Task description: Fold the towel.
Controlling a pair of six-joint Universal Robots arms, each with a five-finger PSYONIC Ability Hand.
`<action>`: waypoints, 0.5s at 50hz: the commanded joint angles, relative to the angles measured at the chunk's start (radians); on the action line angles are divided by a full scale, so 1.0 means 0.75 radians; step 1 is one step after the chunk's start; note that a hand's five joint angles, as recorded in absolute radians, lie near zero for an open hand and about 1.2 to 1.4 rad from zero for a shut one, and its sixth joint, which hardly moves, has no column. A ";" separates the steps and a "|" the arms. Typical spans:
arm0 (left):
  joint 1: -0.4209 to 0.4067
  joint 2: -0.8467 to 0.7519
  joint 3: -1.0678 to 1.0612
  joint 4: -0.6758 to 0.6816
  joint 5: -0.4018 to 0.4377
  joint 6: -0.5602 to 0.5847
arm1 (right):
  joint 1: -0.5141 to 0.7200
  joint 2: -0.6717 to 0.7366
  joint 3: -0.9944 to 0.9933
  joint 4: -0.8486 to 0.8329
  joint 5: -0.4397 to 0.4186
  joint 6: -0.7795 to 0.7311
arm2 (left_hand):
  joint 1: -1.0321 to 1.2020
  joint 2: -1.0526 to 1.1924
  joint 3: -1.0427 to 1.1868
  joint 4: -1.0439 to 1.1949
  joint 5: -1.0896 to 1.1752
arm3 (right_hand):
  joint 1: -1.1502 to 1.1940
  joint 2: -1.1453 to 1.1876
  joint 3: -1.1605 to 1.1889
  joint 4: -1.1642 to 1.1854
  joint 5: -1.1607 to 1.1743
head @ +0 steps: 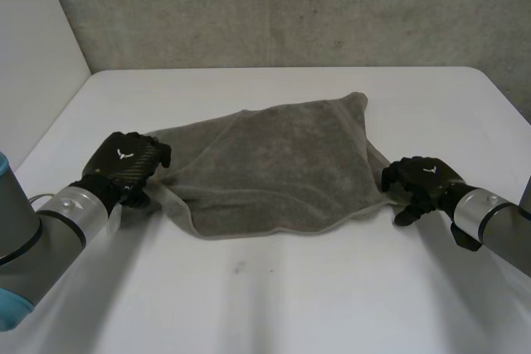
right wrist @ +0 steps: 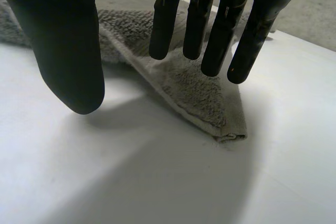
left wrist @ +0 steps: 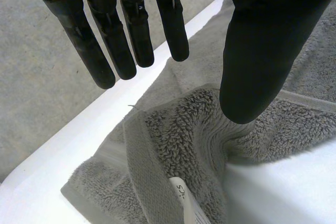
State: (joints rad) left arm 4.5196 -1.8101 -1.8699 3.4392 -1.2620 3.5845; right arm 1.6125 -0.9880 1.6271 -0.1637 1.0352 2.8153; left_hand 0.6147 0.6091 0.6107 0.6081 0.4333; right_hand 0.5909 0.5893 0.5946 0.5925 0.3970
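The rumpled grey terry towel [head: 274,163] lies on the white counter [head: 274,296], seemingly doubled once; left hand [head: 124,163] at its 9 o'clock corner, right hand [head: 423,180] at 3 o'clock, fingers straight, gripping nothing. Further folding remains.

A plain grey towel [head: 274,163] lies on the white table [head: 290,304].

1. White table [head: 274,304]: smooth top, standing against a grey wall [head: 290,6].
2. Grey towel [head: 274,172]: lies directly on the table's middle, loosely spread, a white label [left wrist: 185,203] at one corner.
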 commanded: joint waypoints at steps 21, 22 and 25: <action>-0.009 -0.002 0.000 -0.002 0.001 -0.002 | 0.086 0.031 -0.134 -0.133 0.162 0.145 | 0.166 0.173 0.171 0.175 0.175 | 1.074 1.076 1.069 1.072 1.100; -0.009 -0.002 0.000 -0.002 0.001 -0.002 | 0.086 0.031 -0.134 -0.134 0.162 0.145 | 0.166 0.173 0.171 0.175 0.175 | 1.074 1.076 1.069 1.072 1.100; -0.015 0.000 0.002 -0.002 0.003 -0.002 | 0.077 -0.026 -0.124 -0.125 0.199 0.143 | 0.166 0.173 0.171 0.175 0.175 | 1.074 1.076 1.069 1.072 1.100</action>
State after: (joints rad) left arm 4.5177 -1.8115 -1.8699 3.4377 -1.2600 3.5834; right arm 1.6818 -0.9340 1.5205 -0.2369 1.1217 2.9010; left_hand 0.6361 0.6378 0.6377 0.6378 0.4623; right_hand 1.0642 1.1732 1.1849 1.1929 0.9139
